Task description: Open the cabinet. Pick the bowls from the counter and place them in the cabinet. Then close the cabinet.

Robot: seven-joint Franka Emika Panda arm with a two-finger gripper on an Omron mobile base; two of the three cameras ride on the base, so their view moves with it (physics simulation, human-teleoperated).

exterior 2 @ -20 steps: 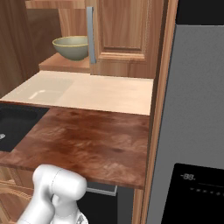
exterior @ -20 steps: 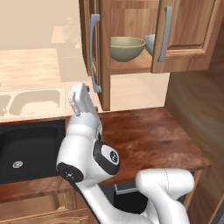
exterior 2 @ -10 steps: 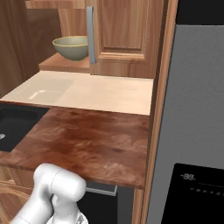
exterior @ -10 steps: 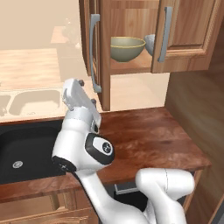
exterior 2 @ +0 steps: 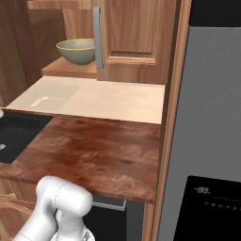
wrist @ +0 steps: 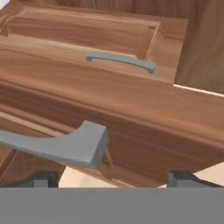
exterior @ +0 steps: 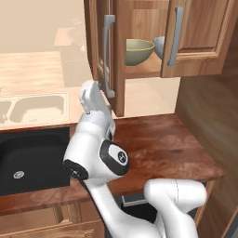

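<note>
The cabinet (exterior: 195, 32) hangs above the counter (exterior: 153, 144) with the left door open and the right door closed. On its shelf sit the olive-yellow bowl (exterior: 138, 50) and the white-grey bowl (exterior: 159, 45); the right base view catches the olive bowl (exterior 2: 77, 51) beside the right door's handle (exterior 2: 97, 35). My gripper (exterior: 93, 88) is raised just beside the lower end of the left door's grey bar handle (exterior: 108, 56). In the hand view that handle's end (wrist: 65, 146) lies just ahead of my gripper (wrist: 111, 179), whose fingertips (wrist: 41, 178) stand wide apart, open and holding nothing.
A black sink (exterior: 28, 158) is set into the dark counter at the left. Behind it runs a shiny beige wall with faint reflections. A tall grey appliance (exterior 2: 207, 117) and a wooden side wall (exterior: 209, 116) close off the right.
My arm has shifted a little, with the elbow swinging left then back; the hand stays by the left door's handle. The left door has swung a little toward closed; the right door and bowls have not moved.
</note>
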